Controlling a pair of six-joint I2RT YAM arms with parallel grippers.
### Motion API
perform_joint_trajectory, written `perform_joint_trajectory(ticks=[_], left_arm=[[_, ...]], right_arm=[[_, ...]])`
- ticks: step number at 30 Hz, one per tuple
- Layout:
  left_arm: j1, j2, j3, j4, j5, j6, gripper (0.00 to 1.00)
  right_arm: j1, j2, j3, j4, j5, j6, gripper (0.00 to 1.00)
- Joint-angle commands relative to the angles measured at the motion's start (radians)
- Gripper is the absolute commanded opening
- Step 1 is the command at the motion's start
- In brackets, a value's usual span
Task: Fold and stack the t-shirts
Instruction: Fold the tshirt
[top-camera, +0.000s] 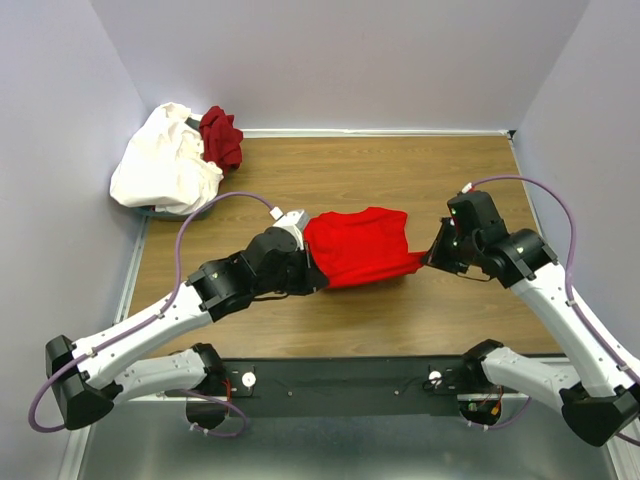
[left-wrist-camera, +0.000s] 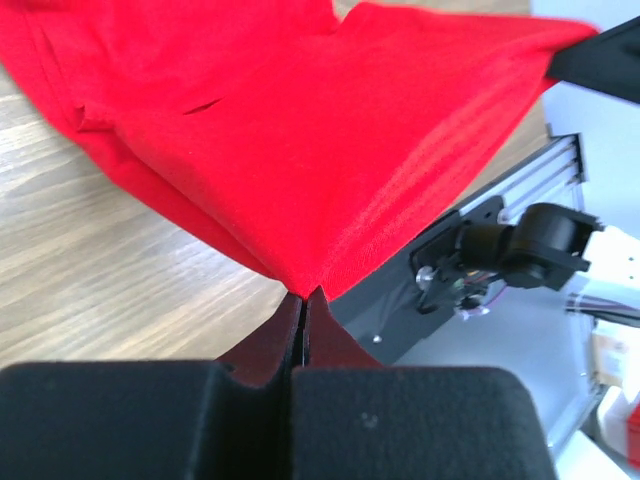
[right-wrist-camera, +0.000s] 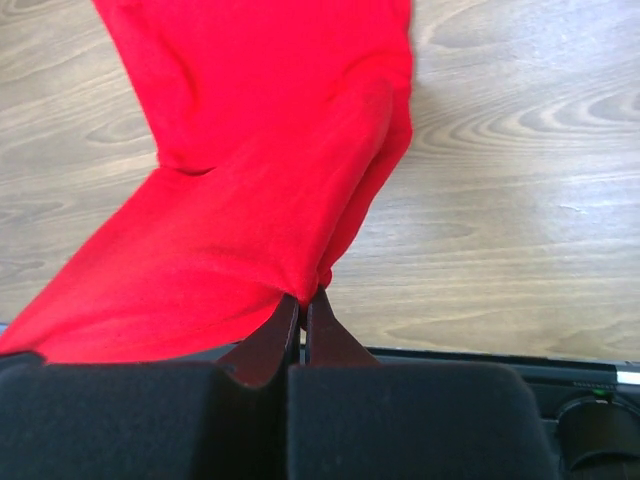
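Now | left claw (left-wrist-camera: 302, 297) clamps red t-shirt (top-camera: 360, 245) edge | right claw (right-wrist-camera: 303, 296) clamps opposite edge | stretched between

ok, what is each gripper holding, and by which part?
Both hold the red t-shirt: left gripper shut on a bunched edge at its left end, right gripper on its right end. Sleeve or hem: unclear.

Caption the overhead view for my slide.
Left fingers and right fingers hold a bright red cloth t-shirt between them; white cloth shirt and maroon cloth shirt lie far left.
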Motion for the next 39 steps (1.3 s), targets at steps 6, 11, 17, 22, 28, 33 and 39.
perform_joint_trajectory(ticks=[6,11,17,22,28,33,39], left_arm=[[-0.001,0.029,-0.001,-0.005,-0.108,-0.054,0.0],[0.035,0.085,-0.012,0.074,-0.113,-0.041,0.0],[0.143,0.15,-0.001,0.169,-0.07,0.015,0.0],[0.206,0.204,-0.005,0.217,-0.039,0.061,0.0],[0.276,0.274,0.006,0.266,-0.007,0.101,0.0],[0.31,0.362,0.018,0.311,0.039,0.13,0.0],[0.345,0.449,0.044,0.337,0.037,0.159,0.0]], right_arm=[[-0.003,0.082,0.022,0.043,0.163,0.009,0.01],[-0.003,0.167,0.048,0.121,0.218,0.0,0.01],[-0.005,0.277,0.097,0.186,0.257,-0.029,0.01],[-0.019,0.381,0.143,0.208,0.298,-0.06,0.0],[-0.046,0.505,0.203,0.264,0.286,-0.12,0.0],[-0.074,0.611,0.247,0.289,0.271,-0.15,0.01],[-0.104,0.691,0.295,0.315,0.243,-0.176,0.01]])
